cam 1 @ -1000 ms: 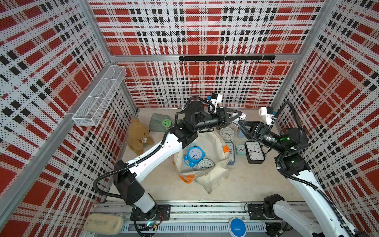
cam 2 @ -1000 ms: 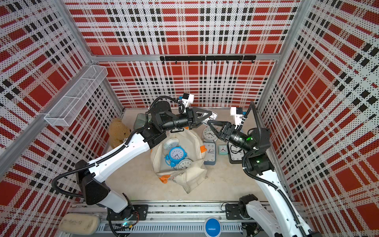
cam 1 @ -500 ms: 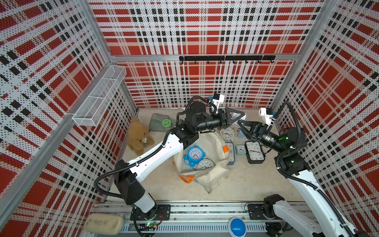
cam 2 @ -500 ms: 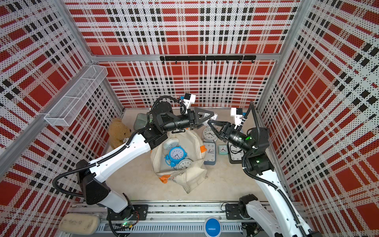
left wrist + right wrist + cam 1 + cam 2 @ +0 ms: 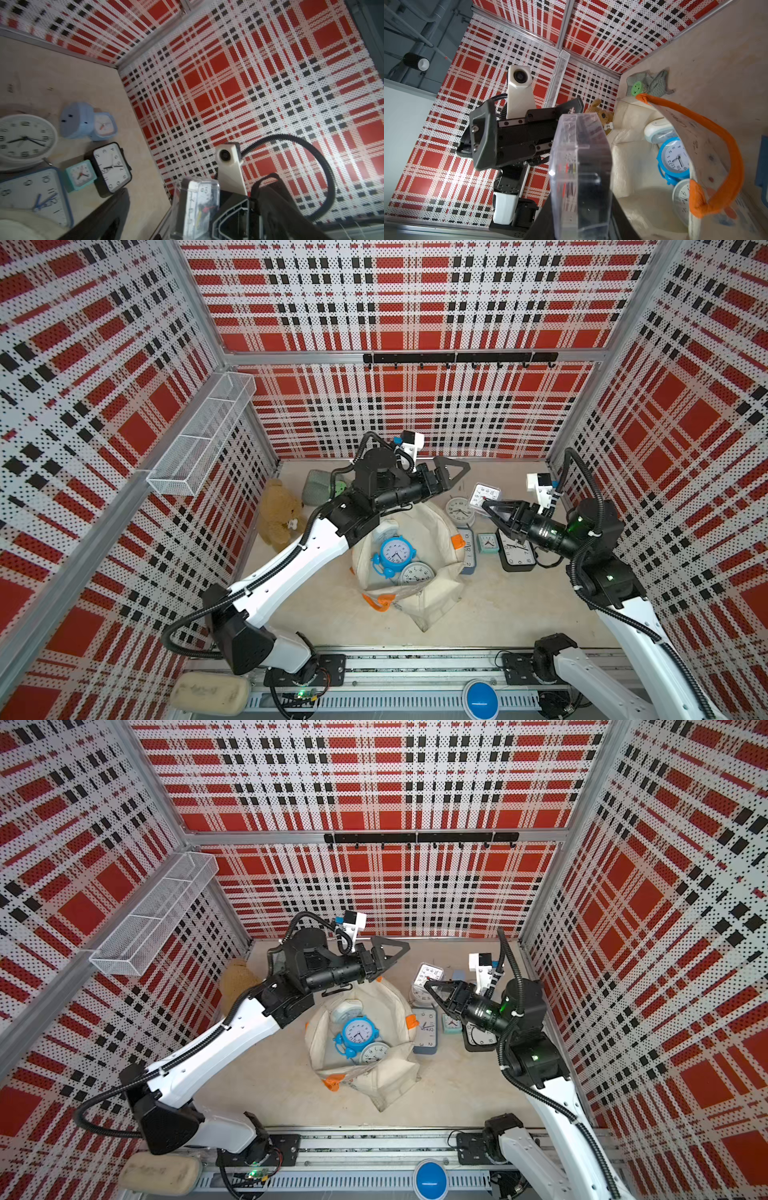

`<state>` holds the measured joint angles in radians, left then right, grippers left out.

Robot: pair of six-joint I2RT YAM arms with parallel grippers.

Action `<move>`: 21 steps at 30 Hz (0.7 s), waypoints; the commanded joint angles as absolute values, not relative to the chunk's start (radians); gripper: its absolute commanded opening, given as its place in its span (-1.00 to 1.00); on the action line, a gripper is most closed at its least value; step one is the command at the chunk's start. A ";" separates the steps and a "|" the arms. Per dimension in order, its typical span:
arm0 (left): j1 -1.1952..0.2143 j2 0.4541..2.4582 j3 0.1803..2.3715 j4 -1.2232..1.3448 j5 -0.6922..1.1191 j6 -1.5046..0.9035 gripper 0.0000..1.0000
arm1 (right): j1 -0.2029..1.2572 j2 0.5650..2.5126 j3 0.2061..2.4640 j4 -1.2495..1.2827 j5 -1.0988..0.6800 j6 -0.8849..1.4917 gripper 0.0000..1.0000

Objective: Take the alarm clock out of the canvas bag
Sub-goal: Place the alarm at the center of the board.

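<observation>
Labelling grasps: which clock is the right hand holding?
The clear-cased square clock, clamped in the right hand. Every other one lies loose on the table or inside the canvas bag, and has an opaque case.

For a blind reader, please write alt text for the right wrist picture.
A clear clock, gripped in the right hand, fills the foreground. Behind it the left hand stands open; beside it a cream bag holds a blue alarm clock.

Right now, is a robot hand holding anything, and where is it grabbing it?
Yes: the right gripper pinches the see-through clock by one edge of its case. The left gripper is open, empty.
</observation>
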<state>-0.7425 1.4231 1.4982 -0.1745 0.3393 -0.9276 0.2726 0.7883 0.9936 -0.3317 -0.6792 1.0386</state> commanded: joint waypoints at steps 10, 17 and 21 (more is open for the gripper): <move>-0.737 1.319 1.525 -0.515 0.180 -0.650 0.99 | 0.268 0.707 0.872 -0.986 -0.491 0.579 -0.45; -0.742 1.310 1.497 -0.509 0.206 -0.658 0.99 | 0.267 0.817 0.752 -0.911 -0.400 0.473 -0.44; -0.742 1.303 1.485 -0.511 0.206 -0.664 0.99 | 0.260 0.930 0.756 -0.852 -0.385 0.411 -0.39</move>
